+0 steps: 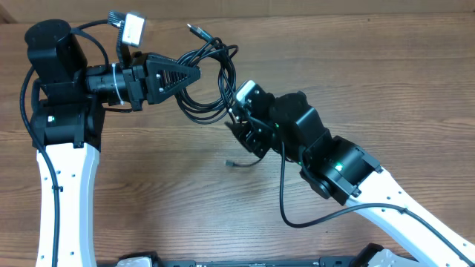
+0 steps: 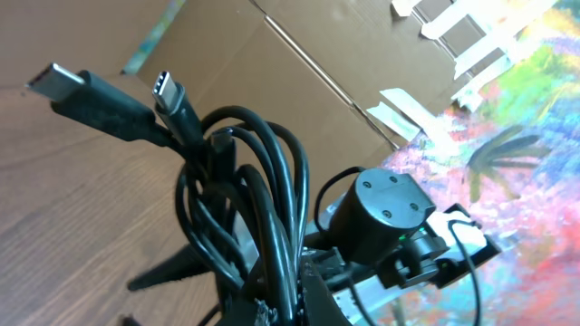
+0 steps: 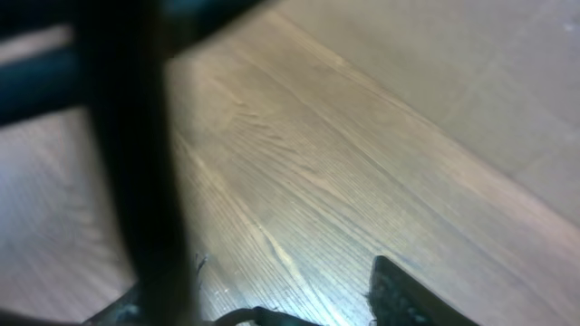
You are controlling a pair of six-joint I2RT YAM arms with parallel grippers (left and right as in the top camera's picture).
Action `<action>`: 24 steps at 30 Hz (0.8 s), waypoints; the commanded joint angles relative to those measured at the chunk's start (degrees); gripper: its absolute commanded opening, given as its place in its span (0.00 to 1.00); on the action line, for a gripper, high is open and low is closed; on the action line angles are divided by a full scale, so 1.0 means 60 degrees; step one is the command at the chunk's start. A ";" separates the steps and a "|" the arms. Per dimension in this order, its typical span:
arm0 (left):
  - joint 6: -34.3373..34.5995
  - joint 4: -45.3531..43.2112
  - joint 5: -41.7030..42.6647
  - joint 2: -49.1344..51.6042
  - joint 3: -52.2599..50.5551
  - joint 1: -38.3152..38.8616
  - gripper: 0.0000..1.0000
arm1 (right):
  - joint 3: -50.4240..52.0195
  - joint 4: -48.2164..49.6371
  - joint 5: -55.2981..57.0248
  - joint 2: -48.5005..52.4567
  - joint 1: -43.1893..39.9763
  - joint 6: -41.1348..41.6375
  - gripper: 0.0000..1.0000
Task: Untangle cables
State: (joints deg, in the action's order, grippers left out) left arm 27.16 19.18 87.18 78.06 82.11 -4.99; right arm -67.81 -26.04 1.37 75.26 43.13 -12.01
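The cables [image 1: 211, 81] form a loose black bunch of loops above the wood table, and my left gripper [image 1: 197, 74] is shut on them from the left. One plug end [image 1: 195, 30] points toward the far edge. In the left wrist view the strands [image 2: 263, 199] rise from between the jaws of my left gripper [image 2: 292, 288], ending in two silver-tipped plugs [image 2: 53, 78]. My right gripper [image 1: 242, 127] sits just right of and below the bunch. In its own view, my right gripper [image 3: 263, 308] has its jaws apart, with a blurred strand [image 3: 127, 163] crossing close at the left and a thin cord [image 3: 258, 317] low between the fingers.
A small loose plug tip [image 1: 232, 162] hangs in the air by the right gripper. The right arm's own thicker wire [image 1: 286, 211] loops over the near table. Cardboard panels [image 2: 299, 72] and a colourful painted sheet [image 2: 507, 136] lie beyond the table.
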 commanded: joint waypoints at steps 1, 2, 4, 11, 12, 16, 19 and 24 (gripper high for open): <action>0.0703 -0.0073 0.0481 -0.0029 0.0091 -0.0047 0.04 | -0.0120 0.0109 0.0623 0.0291 0.0015 0.0033 0.51; 0.0703 -0.0073 0.0481 -0.0029 0.0091 -0.0047 0.04 | -0.0120 0.0109 0.0619 0.0321 0.0015 0.0036 0.48; 0.0696 -0.0098 0.0477 -0.0029 0.0091 -0.0047 0.04 | -0.0120 0.0095 0.0616 0.0353 0.0015 0.0412 0.35; 0.0131 -0.0721 0.0361 -0.0029 0.0091 -0.0058 0.04 | -0.0120 -0.0463 -0.0426 0.0211 0.0015 0.1541 0.04; -0.0175 -0.0710 0.0361 -0.0029 0.0091 -0.0058 0.04 | -0.0120 -0.0557 -0.0841 0.0135 0.0015 0.1541 0.04; -0.0816 -0.0670 0.0280 -0.0015 0.0091 -0.0058 0.04 | -0.0120 -0.0787 -0.2160 -0.0339 0.0015 0.1541 0.04; -0.0812 -0.0667 0.0157 -0.0015 0.0091 -0.0058 0.04 | -0.0120 -0.0889 -0.2382 -0.0885 0.0015 0.1523 0.05; -0.0627 -0.0670 0.0149 -0.0015 0.0091 -0.0058 0.04 | -0.0131 -0.1577 -0.2062 -0.1519 -0.0022 0.1501 0.63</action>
State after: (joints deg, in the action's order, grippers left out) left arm 24.23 15.40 87.66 78.06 82.11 -5.02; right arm -67.81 -34.33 -10.52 68.58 43.16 -3.36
